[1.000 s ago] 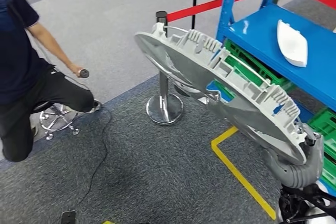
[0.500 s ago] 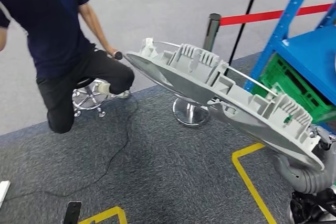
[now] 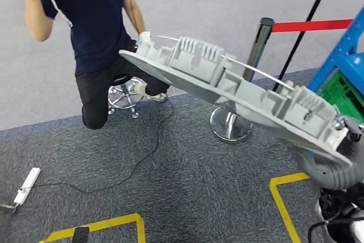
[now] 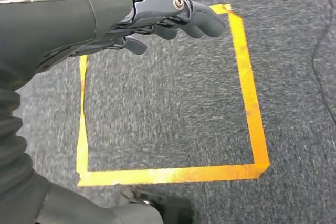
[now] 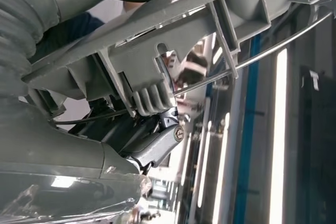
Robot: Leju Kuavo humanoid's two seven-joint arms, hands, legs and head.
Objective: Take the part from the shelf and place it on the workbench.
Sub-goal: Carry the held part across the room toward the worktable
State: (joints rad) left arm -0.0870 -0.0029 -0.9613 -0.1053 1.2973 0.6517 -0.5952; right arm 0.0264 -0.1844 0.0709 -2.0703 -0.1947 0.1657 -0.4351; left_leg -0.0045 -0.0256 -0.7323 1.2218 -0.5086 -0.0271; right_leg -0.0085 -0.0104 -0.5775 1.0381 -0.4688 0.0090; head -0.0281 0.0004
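The part (image 3: 223,83) is a long grey moulded panel with ribs and clips and a thin metal rod along its top. It hangs tilted above the carpet, its far end reaching toward a person. My right hand (image 3: 330,172) grips its near, lower end at the right edge of the head view. In the right wrist view the fingers (image 5: 154,140) clamp under the part's ribbed underside (image 5: 190,30). My left hand (image 4: 174,17) hangs over the carpet with fingers stretched out and nothing in it.
A person (image 3: 98,32) crouches on a stool just behind the part's far tip. A chrome stanchion (image 3: 257,44) with a red belt (image 3: 313,25) stands behind the part. The blue shelf (image 3: 350,49) and a green crate (image 3: 343,92) are at the right edge. Yellow floor tape (image 3: 283,197) and a power strip (image 3: 27,185) lie on the carpet.
The camera has swung left: the shelf has slid to the right edge and the person is now nearer the centre. The part stays held in my right hand.
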